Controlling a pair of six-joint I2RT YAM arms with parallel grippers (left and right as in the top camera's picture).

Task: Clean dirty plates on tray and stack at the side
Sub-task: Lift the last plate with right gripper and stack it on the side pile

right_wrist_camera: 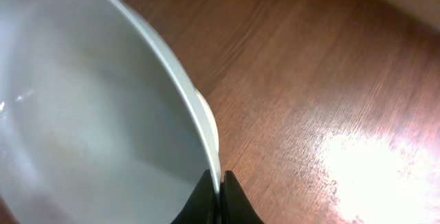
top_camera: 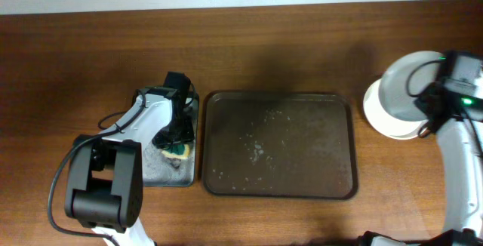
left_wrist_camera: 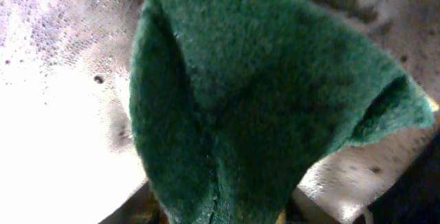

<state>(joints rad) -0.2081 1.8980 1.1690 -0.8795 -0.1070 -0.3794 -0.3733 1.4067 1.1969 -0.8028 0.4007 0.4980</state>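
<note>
The dark brown tray [top_camera: 279, 144] lies mid-table with no plates on it, only soapy smears. At the right, my right gripper [top_camera: 436, 87] [right_wrist_camera: 220, 183] is shut on the rim of a pale mint-green plate [top_camera: 404, 87] [right_wrist_camera: 82, 114], holding it over a white plate [top_camera: 377, 114] that lies on the table. I cannot tell how many plates are under it. My left gripper [top_camera: 175, 142] is opening around a green sponge [left_wrist_camera: 261, 100] [top_camera: 179, 150] over the small metal sponge tray [top_camera: 155, 172].
The sponge tray's foamy wet floor [left_wrist_camera: 62, 100] shows around the sponge in the left wrist view. Bare wooden table [right_wrist_camera: 330, 80] lies right of the plate stack. The left arm's base [top_camera: 106, 186] stands at the front left.
</note>
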